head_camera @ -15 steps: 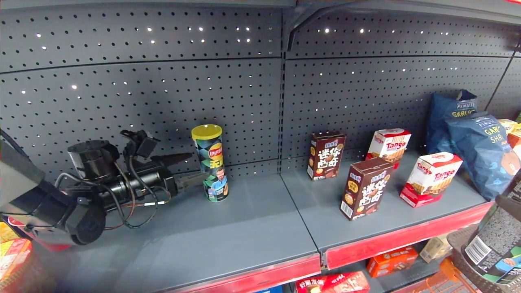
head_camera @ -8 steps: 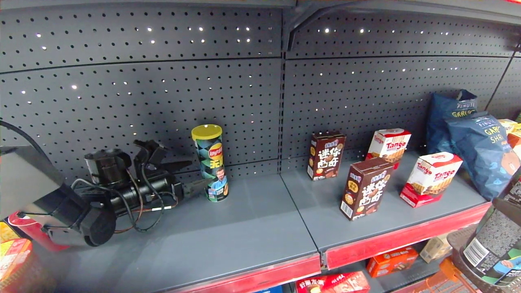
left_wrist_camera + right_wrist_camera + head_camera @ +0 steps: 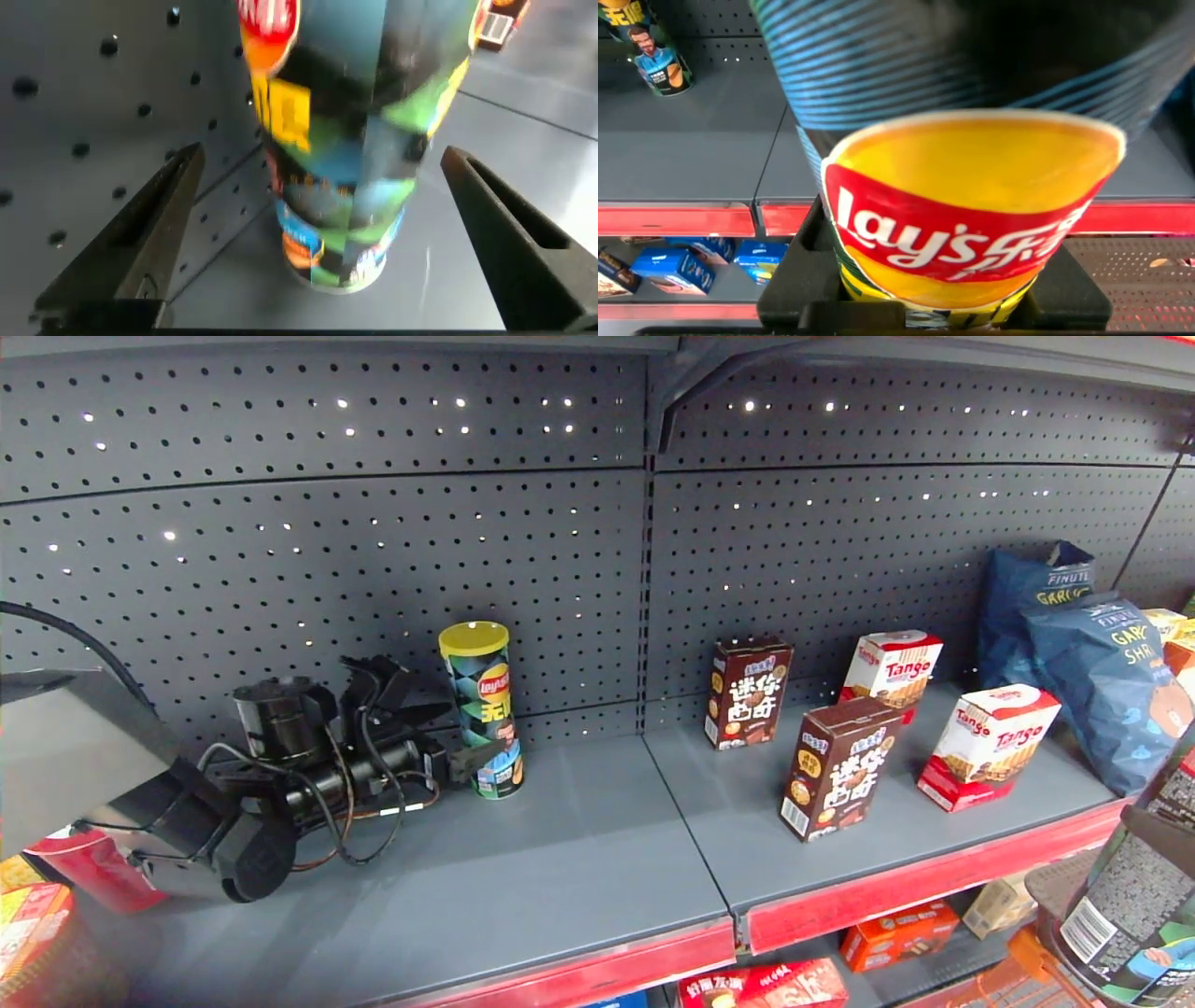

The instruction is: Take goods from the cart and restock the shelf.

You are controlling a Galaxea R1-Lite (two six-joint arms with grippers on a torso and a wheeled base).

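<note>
Shelf: flat grey sheet metal in two panels with a red front lip, backed by a dark perforated panel.

Item 1, yellow-lidded chip can: a slim cylinder with a flat yellow plastic lid and a glossy printed wrap in green, blue and black. It stands upright on the left shelf panel, close to the perforated panel.

Left claw: the arm lies low and roughly level over the left shelf panel, with loose black cabling looped around the wrist. The two tapered black fingers are spread wide, one on either side of the yellow-lidded chip can. The left wrist view shows clear gaps on both sides, so neither finger is touching the can.

Item 2, striped chip can: a cylinder with a dark body, thin blue stripes and a yellow and red label panel. In the head view it sits tilted at the lower right edge, forward of and below the shelf lip.

Right claw: closed on the striped chip can, with black claw parts showing on both sides of it.

Other stock, right shelf panel:
- Two upright brown cardboard boxes, one behind and one nearer the lip.
- Two white and red cartons.
- Two crinkled blue foil bags at the far right.
</note>
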